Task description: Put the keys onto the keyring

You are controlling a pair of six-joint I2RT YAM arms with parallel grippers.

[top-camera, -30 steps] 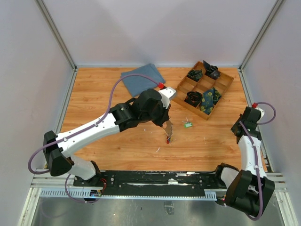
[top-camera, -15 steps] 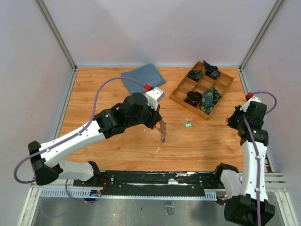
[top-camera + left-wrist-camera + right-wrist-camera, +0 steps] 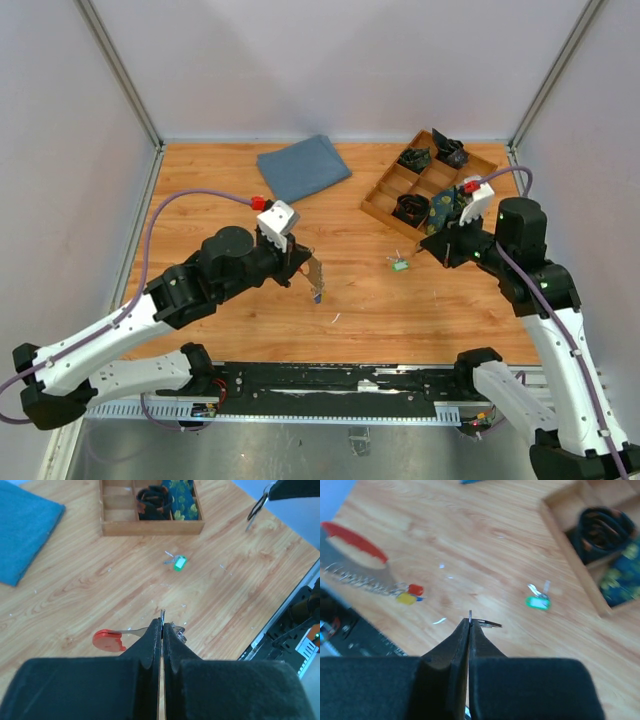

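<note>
My left gripper is shut on the keyring, held above the table's middle. In the right wrist view the keyring is a red curved loop over a row of silver keys with red, yellow and blue ends. In the left wrist view the fingertips pinch a thin metal edge, with a red end at their left and silver keys at their right. My right gripper is shut on one thin silver key, right of the left gripper. A green-tagged key lies on the wood between them.
A wooden compartment tray with dark rolled items stands at the back right. A blue cloth lies at the back middle. A small silver sliver lies on the wood near the front. Walls enclose the table.
My left arm has moved left and a little up, carrying the keyring with it. My right arm has swung in from the right edge toward the middle, near the green tag.
</note>
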